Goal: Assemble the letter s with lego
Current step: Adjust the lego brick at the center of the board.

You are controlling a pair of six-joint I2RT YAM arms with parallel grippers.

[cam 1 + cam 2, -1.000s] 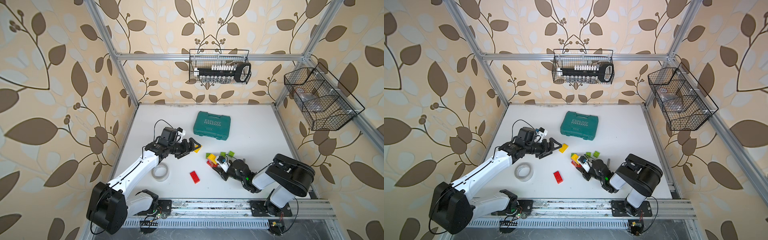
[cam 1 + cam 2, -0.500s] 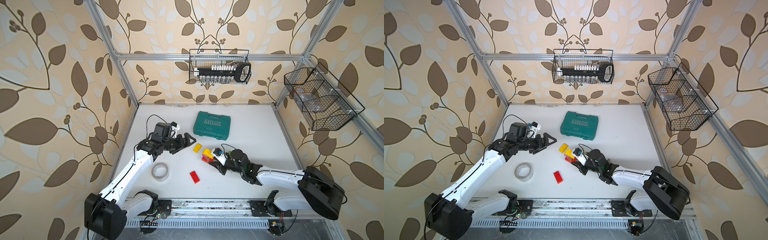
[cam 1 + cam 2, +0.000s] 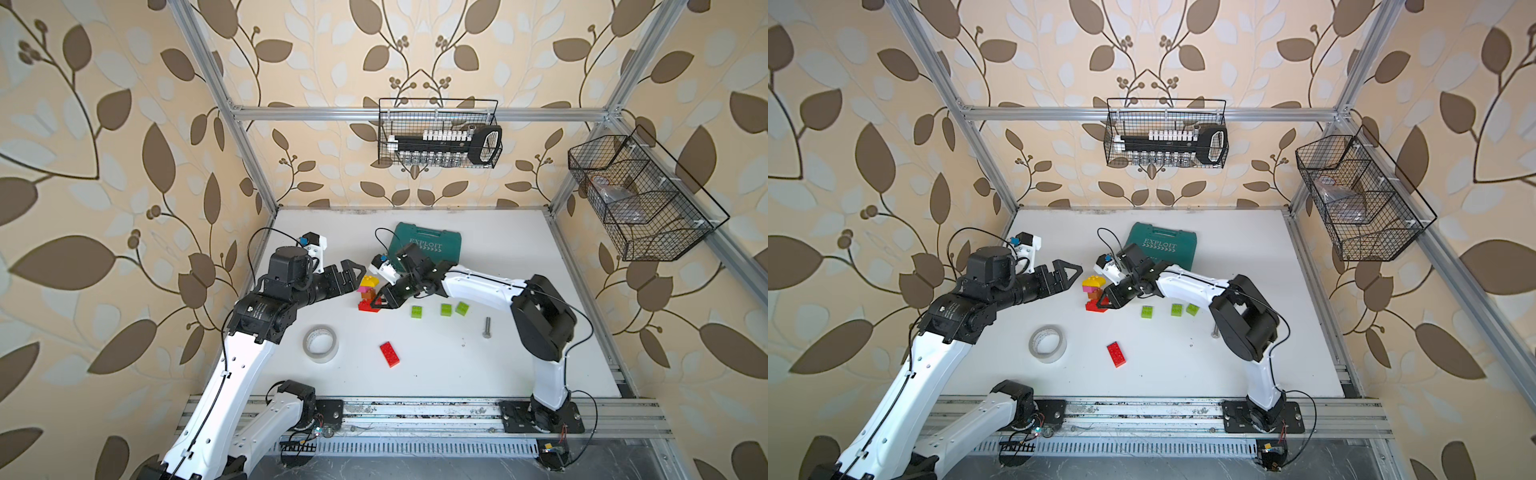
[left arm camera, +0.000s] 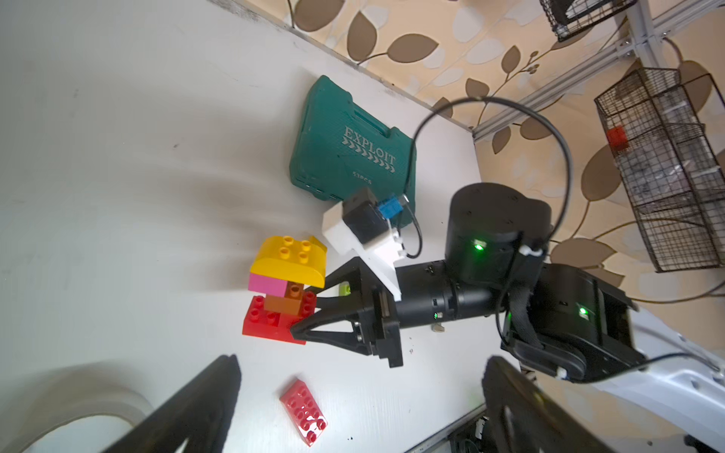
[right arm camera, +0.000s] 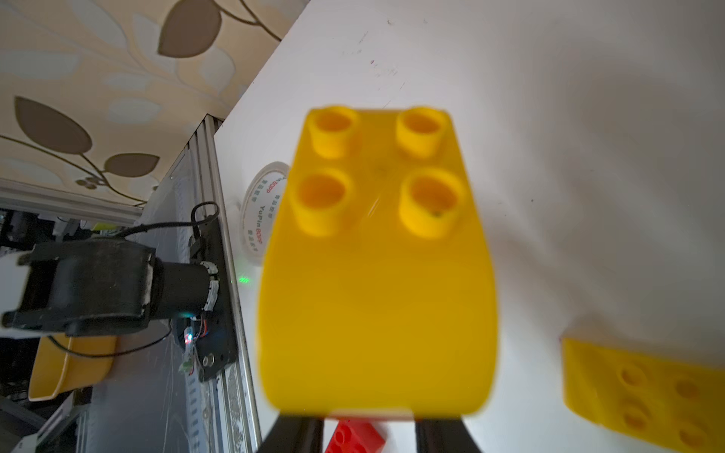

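Mid-table, lego stack: red base brick, then brown, pink, yellow on top. Around it: green tool case at one o'clock, near corner hidden behind right arm; tape roll at seven; loose red brick at five; three green bricks at three; bolt beyond those. Raised off the table, reaching in from three o'clock, right gripper pinching the red base brick's end. At eleven o'clock, left gripper level, spread wide, back from the stack and well higher.
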